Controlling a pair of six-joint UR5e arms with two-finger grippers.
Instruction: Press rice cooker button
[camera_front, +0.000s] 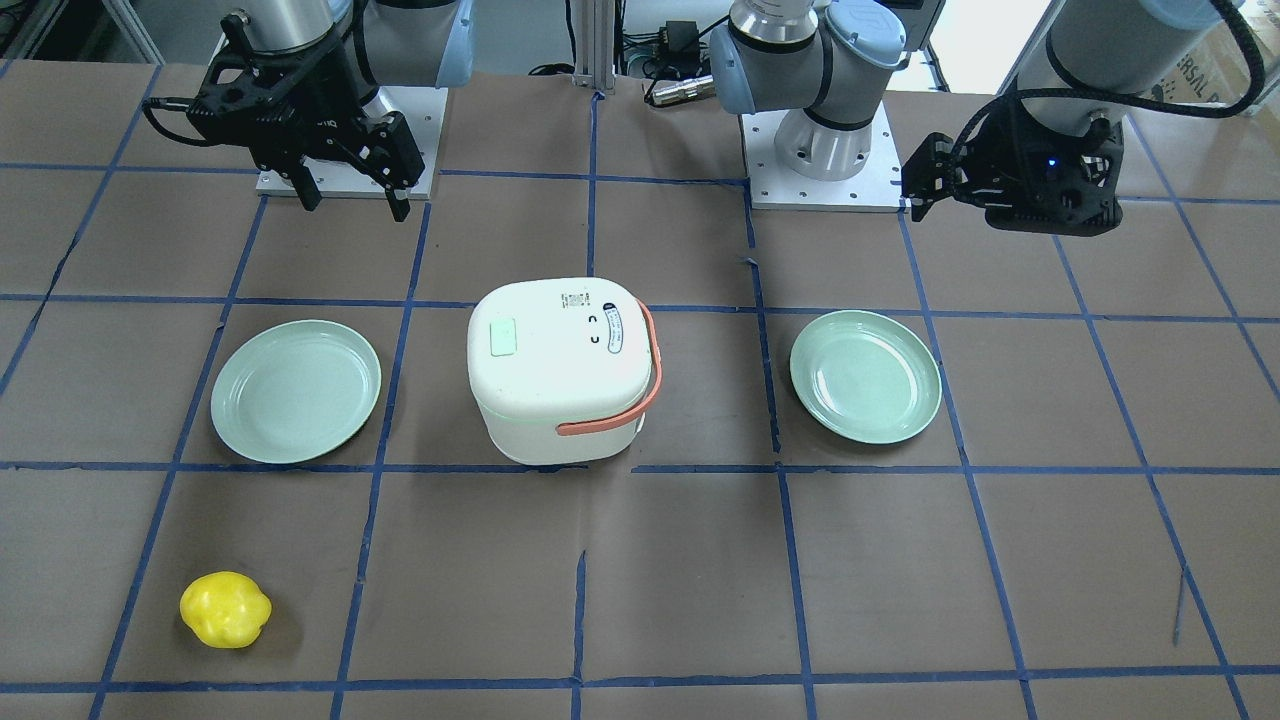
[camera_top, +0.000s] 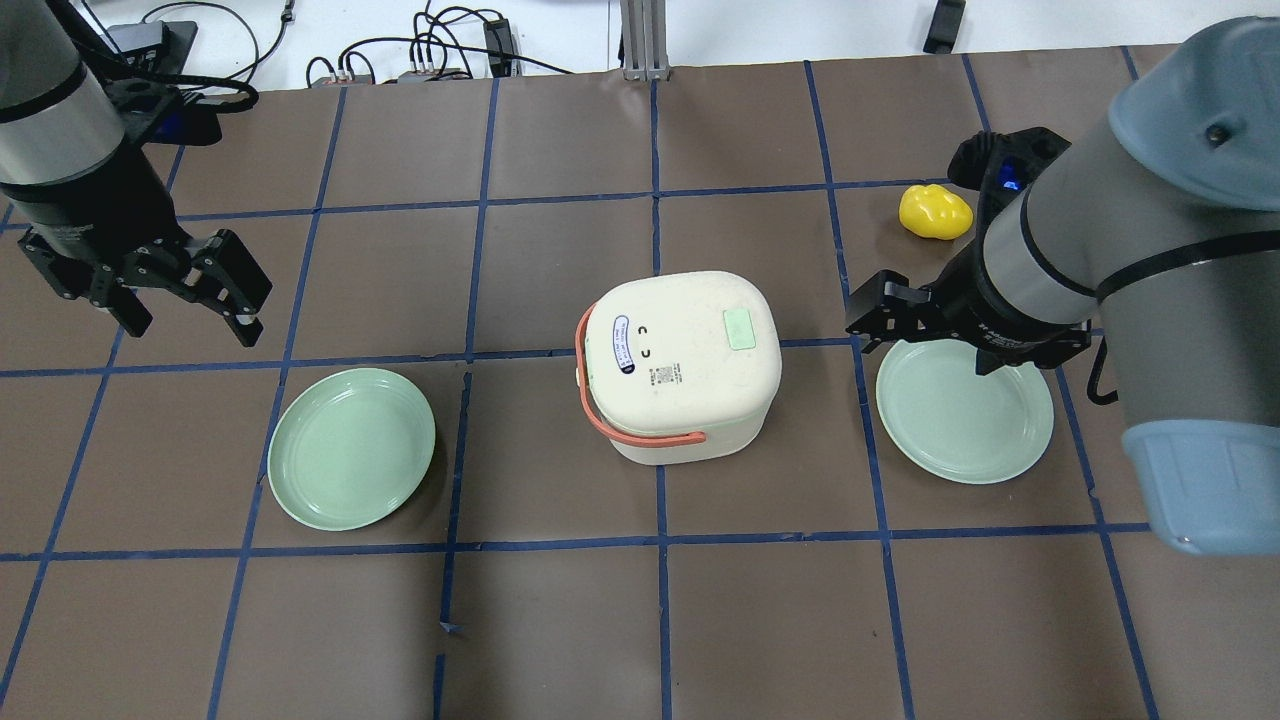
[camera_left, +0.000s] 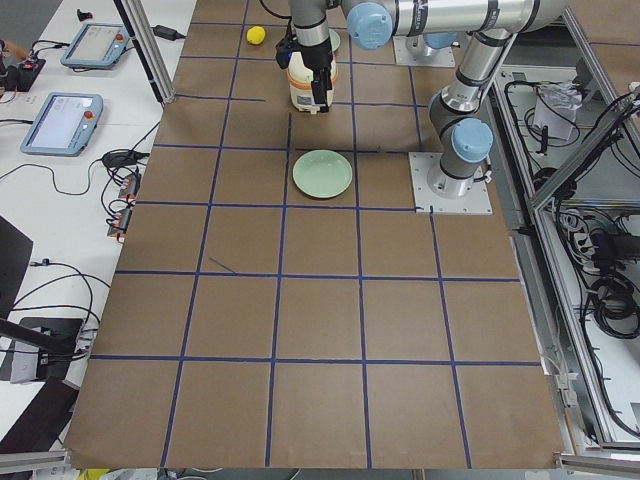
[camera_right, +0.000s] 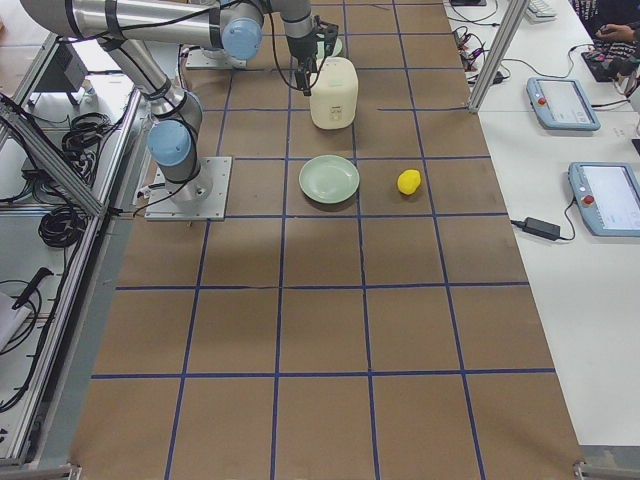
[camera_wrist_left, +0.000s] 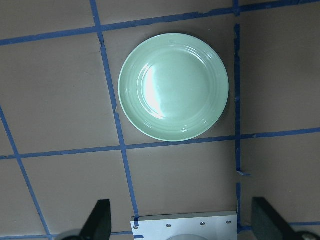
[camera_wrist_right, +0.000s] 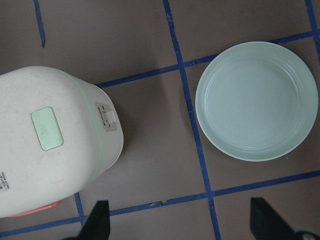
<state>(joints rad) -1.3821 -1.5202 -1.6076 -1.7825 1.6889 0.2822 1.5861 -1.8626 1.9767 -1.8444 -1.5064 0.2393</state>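
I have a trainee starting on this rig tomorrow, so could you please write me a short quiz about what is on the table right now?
1. True or false: the right arm's jaws are pressing the green button on the rice cooker.
2. How many green plates are in view?
3. The yellow object lies on the robot's: A) left side B) right side C) cooker lid.
Key: 1 false, those jaws hang open, clear of the cooker; 2 two; 3 B.
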